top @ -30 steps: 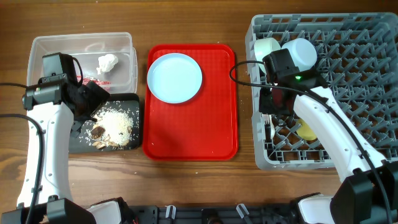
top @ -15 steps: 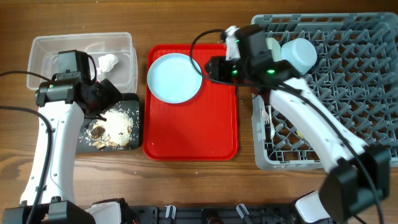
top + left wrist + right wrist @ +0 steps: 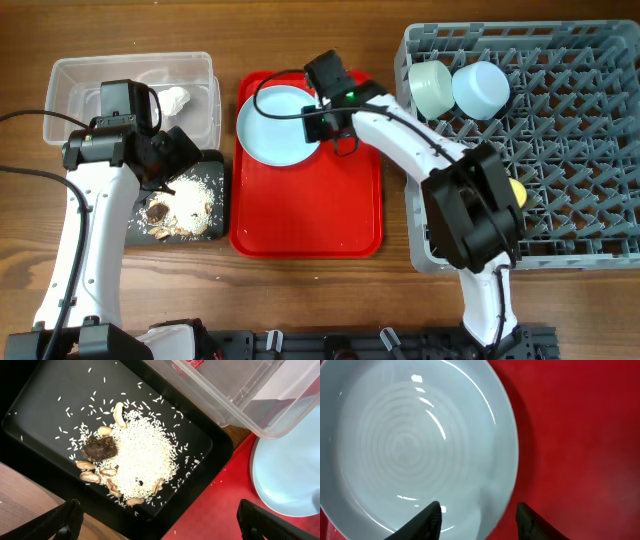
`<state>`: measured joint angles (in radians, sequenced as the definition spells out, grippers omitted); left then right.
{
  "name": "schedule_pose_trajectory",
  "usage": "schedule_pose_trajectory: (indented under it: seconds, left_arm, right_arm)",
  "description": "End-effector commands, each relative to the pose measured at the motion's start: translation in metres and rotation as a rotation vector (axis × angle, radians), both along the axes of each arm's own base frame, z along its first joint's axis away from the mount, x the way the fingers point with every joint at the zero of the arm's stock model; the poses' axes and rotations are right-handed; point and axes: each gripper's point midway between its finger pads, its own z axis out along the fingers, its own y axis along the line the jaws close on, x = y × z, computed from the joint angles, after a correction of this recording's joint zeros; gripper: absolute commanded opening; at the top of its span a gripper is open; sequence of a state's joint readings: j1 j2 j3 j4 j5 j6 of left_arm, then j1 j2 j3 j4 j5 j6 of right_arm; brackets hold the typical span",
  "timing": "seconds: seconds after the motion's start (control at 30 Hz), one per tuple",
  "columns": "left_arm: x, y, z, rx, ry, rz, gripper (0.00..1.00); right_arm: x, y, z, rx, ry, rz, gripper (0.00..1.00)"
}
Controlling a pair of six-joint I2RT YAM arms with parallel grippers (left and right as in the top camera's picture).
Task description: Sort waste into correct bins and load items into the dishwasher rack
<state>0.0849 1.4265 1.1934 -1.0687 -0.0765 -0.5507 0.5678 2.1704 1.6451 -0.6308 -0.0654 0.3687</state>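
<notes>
A flat red serving tray (image 3: 340, 215) lies on the wooden table (image 3: 300, 30) — near its middle.

The overhead camera looks straight down from far above on the whole table (image 3: 300, 30). The left wrist camera looks down, close, on the black tray (image 3: 45, 405) and an edge of the plate (image 3: 290, 475). The right wrist camera faces that plate from very near; all three views share it.
</notes>
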Motion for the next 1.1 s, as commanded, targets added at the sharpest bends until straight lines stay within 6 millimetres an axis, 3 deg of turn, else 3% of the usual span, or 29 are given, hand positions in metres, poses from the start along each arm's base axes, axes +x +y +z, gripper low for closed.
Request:
schedule_pose_trajectory:
  seconds: [0.0, 0.1, 0.17, 0.23, 0.3, 0.4, 0.43, 0.47, 0.57, 0.67, 0.7, 0.77, 0.87, 0.97, 1.07]
  left_arm:
    - [0.002, -0.002, 0.005, 0.002, -0.02, -0.025, 1.0]
    - [0.002, -0.002, 0.005, 0.002, -0.019, -0.025, 1.0]
    - [0.002, -0.002, 0.005, 0.002, -0.02, -0.025, 1.0]
    - [0.002, -0.002, 0.005, 0.002, -0.019, -0.025, 1.0]
    - [0.002, -0.002, 0.005, 0.002, -0.019, -0.025, 1.0]
    - [0.002, -0.002, 0.005, 0.002, -0.019, -0.025, 1.0]
    - [0.002, -0.002, 0.005, 0.002, -0.019, -0.025, 1.0]
    - [0.002, -0.002, 0.005, 0.002, -0.019, -0.025, 1.0]
    - [0.002, -0.002, 0.005, 0.002, -0.019, -0.025, 1.0]
    - [0.002, -0.002, 0.005, 0.003, -0.019, -0.024, 1.0]
    - [0.002, -0.002, 0.005, 0.002, -0.019, -0.025, 1.0]
    - [0.002, -0.002, 0.005, 0.002, -0.02, -0.025, 1.0]
    - [0.002, -0.002, 0.005, 0.002, -0.02, -0.025, 1.0]
    - [0.002, -0.002, 0.005, 0.002, -0.02, -0.025, 1.0]
    - [0.002, -0.002, 0.005, 0.003, -0.02, -0.025, 1.0]
  right_arm:
    - [-0.002, -0.007, -0.027, -0.051, 0.043, -0.121, 0.44]
    - [-0.013, -0.014, -0.042, -0.068, 0.088, -0.157, 0.39]
    - [-0.015, -0.015, -0.043, -0.074, 0.096, -0.157, 0.26]
    - [-0.02, -0.019, -0.044, -0.091, 0.118, -0.159, 0.05]
    - [-0.024, -0.03, -0.044, -0.111, 0.147, -0.172, 0.04]
    - [-0.019, -0.057, -0.018, -0.151, 0.122, -0.222, 0.04]
    - [-0.014, -0.072, 0.001, -0.18, 0.083, -0.253, 0.04]
    - [-0.01, -0.087, 0.023, -0.209, 0.033, -0.281, 0.04]
    - [-0.004, -0.141, 0.116, -0.279, -0.173, -0.388, 0.04]
    - [-0.017, -0.198, 0.186, -0.348, -0.302, -0.46, 0.04]
    - [-0.024, -0.219, 0.199, -0.373, -0.312, -0.489, 0.04]
    - [-0.042, -0.261, 0.213, -0.451, -0.293, -0.527, 0.03]
    - [-0.066, -0.322, 0.234, -0.71, -0.313, -0.687, 0.04]
    - [-0.087, -0.345, 0.241, -0.86, -0.302, -0.761, 0.04]
    - [-0.103, -0.356, 0.228, -0.944, -0.28, -0.82, 0.04]
